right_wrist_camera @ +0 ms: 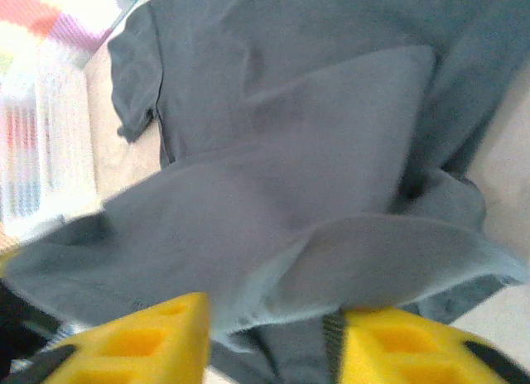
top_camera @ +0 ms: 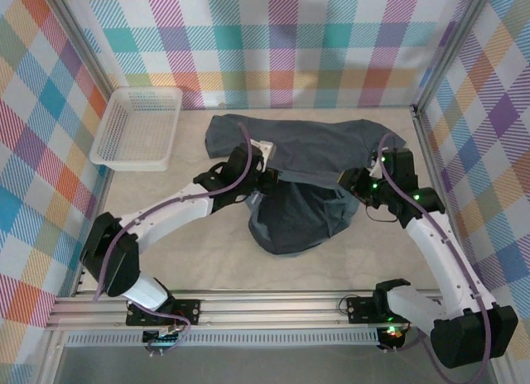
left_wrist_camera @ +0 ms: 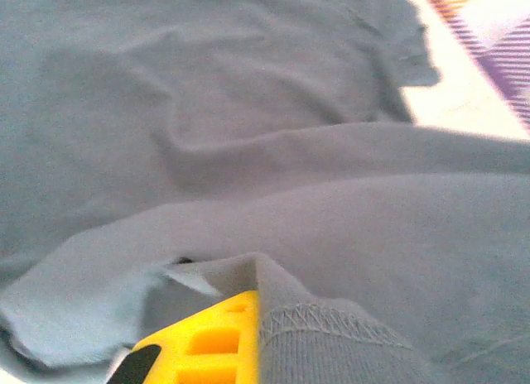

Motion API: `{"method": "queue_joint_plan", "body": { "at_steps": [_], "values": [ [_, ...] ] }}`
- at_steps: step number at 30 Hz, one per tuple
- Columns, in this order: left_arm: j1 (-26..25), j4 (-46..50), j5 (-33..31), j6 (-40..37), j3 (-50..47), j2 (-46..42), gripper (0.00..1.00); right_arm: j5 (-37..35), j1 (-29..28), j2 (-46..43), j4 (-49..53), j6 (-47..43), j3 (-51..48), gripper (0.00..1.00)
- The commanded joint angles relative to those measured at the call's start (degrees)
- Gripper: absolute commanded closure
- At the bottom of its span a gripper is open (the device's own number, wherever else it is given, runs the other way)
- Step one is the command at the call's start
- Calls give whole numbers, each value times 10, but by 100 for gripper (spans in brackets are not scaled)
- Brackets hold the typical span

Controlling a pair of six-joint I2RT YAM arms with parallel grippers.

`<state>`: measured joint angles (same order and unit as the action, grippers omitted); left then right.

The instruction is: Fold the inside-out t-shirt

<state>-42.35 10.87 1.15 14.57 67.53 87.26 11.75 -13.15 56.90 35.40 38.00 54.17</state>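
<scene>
The t-shirt [top_camera: 306, 156] is spread across the middle of the table [top_camera: 199, 252]. Its upper part is laid flat toward the far side and its lower part is gathered into a bunched fold toward the near side. A white basket [top_camera: 137, 127] is set well apart at the far left.

The left gripper [top_camera: 258, 184] is closed at the shirt's left edge. In the left wrist view a stitched hem [left_wrist_camera: 331, 322] is seen draped over its yellow finger [left_wrist_camera: 207, 343], so the cloth is judged to be pinched there. The right gripper [top_camera: 356, 185] is placed at the shirt's right edge with its jaws apart. In the right wrist view cloth is seen lying across the gap between them, not clamped.

A fold is judged to be in hand, with only one side gripped. Before anything is lifted further, the right jaws should be closed on the same layer that is held on the left, at a matching place along the shirt. Both edges should then be carried together and kept taut, so that the crease is laid straight and no loose layer is dragged underneath
</scene>
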Motion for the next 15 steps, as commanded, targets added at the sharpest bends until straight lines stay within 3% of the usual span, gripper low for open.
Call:
{"method": "queue_joint_plan", "body": {
  "at_steps": [1,5,8,11,15],
  "values": [
    [-4,67,56,25,20,-17,100,20,-66,-49,-119,-96,-59,50],
    [-2,100,59,50,49,-15,100,-79,-236,-58,-336,-109,-155,61],
    [5,126,59,67,77,-11,100,-214,-350,11,-490,-235,-199,83],
    [11,142,68,80,99,-15,100,-306,-365,114,-630,-359,-233,100],
    [19,179,87,102,137,-19,100,-387,-366,246,-807,-587,-237,100]
  ]
}}
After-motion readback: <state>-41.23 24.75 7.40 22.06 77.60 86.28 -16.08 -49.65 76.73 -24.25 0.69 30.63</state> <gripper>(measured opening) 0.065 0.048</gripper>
